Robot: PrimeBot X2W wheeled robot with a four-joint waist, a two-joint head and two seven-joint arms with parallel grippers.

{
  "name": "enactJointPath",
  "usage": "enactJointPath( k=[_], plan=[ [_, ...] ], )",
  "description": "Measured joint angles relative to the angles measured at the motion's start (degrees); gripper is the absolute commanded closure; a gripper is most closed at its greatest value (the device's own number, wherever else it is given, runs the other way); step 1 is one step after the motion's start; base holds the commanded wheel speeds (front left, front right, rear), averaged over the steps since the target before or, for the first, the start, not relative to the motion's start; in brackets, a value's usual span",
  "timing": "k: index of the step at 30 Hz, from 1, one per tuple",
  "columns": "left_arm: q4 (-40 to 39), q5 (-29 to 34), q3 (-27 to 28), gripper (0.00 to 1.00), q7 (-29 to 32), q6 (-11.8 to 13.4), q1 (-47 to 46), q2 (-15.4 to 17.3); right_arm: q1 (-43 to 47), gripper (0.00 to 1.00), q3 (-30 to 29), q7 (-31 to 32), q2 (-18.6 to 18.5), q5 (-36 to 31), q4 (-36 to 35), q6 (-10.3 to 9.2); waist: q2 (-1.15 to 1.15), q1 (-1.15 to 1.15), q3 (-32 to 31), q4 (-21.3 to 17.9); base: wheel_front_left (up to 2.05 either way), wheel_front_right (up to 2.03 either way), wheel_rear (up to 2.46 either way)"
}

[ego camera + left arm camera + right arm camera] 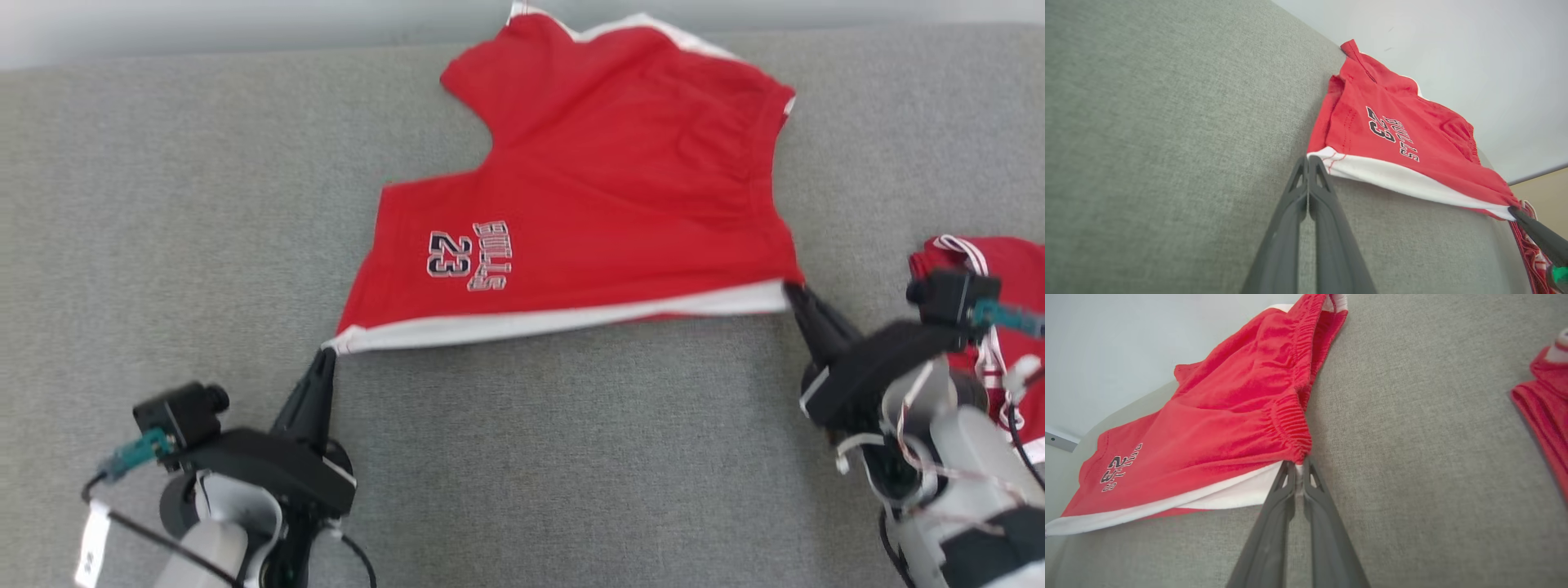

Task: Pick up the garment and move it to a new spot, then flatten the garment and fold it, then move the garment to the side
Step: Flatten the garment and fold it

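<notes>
Grey woven cloth surface (163, 204), spanning your whole work area. Nearest you, lower left: your left gripper (325, 353), fingers pressed together, tips pinching the near left corner of the garment (620, 188) at its white hem. Lower right: your right gripper (792, 287), fingers likewise closed, nipping the near right corner where the gathered waistband ends. Just beside your right arm: a second red garment (1008, 265) with white trim, bunched, lying apart from the first. Between the two sets of tips: the white band (571, 320), drawn in a nearly straight line from one corner to the other. Beyond it: the garment itself, red shorts, spread over the middle of the surface, "BULLS 23" print (469, 255) face up on the left leg, the other leg reaching the far edge. Farthest: a pale wall (163, 24).
</notes>
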Motion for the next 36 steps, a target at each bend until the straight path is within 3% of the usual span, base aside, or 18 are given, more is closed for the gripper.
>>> enactJointPath(
  k=[8,23,36],
  plan=[
    [-2.5,-0.4,0.0,1.00,-1.3,-0.7,8.2,1.1,9.8,1.00,1.6,-0.7,-1.3,-2.4,-6.0,0.02,-0.01,0.00,-3.9,1.4,0.00,0.00,0.00],
    [-11.1,-2.2,-1.4,1.00,-0.1,-1.0,21.5,2.4,27.6,1.00,1.0,2.0,-5.1,-5.0,-20.8,-6.01,-0.01,-0.01,-10.1,2.2,0.00,0.00,0.00],
    [-18.0,-3.7,-0.7,1.00,3.8,0.9,27.3,6.3,35.6,1.00,0.4,9.0,-6.4,-5.0,-30.9,-8.51,-0.01,0.00,-9.5,2.3,0.00,0.00,0.00]
  ],
)
